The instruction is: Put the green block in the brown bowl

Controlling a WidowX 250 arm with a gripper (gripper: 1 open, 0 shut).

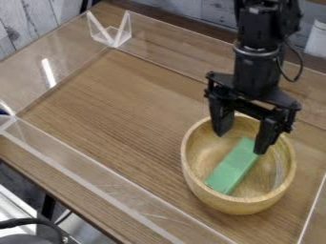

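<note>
The green block [234, 166] lies flat inside the brown bowl [203, 187], its long side running from front left to back right. Just above the bowl's far rim hangs my gripper [246, 130], open, its two black fingers spread wide with nothing between them. The block's far end sits below and between the fingers, and they do not touch it. The bowl rests on the wooden tabletop at the right front.
A clear acrylic wall [76, 162] runs along the front and left edges of the wooden table [114, 105], and a clear folded corner piece [112, 30] stands at the back left. The black arm [264, 38] rises from the gripper toward the top right.
</note>
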